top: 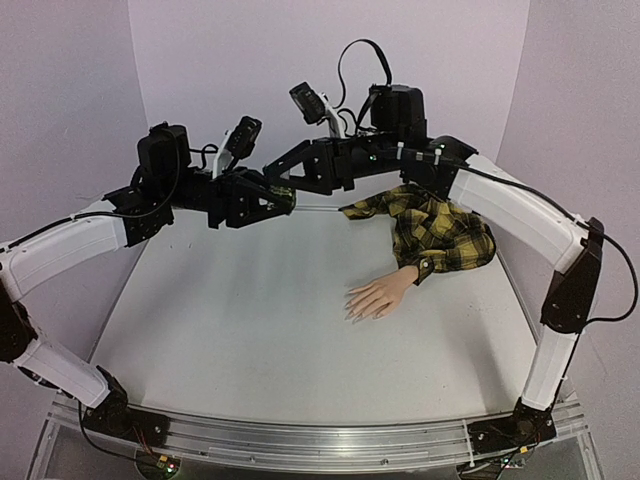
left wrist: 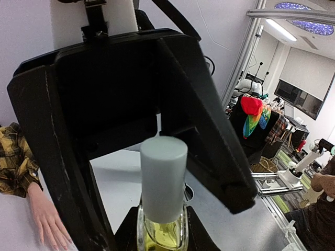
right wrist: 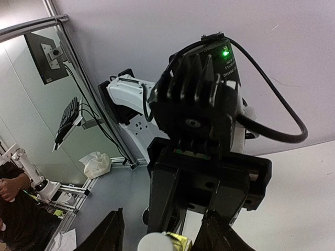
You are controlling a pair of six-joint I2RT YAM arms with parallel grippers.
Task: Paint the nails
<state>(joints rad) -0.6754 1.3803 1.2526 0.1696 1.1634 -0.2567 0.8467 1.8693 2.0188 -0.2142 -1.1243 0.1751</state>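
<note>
The mannequin hand (top: 380, 296) lies palm down right of the table's centre, in a yellow-and-black plaid sleeve (top: 435, 232). Its nails (top: 353, 311) point toward the near left. High over the back of the table, my left gripper (top: 288, 197) is shut on the glass body of a small bottle (left wrist: 163, 230) of yellowish liquid. The bottle's white cap (left wrist: 163, 180) points at my right gripper (top: 272, 172). The right fingers (left wrist: 209, 130) stand on either side of the cap with gaps, open. In the right wrist view the cap (right wrist: 156, 242) sits between the right gripper (right wrist: 163, 236) tips. The mannequin hand (left wrist: 46, 217) shows in the left wrist view.
Both arms arch over the white table (top: 250, 340) and meet above its back half. Purple walls close the back and sides. An aluminium rail (top: 300, 440) runs along the near edge.
</note>
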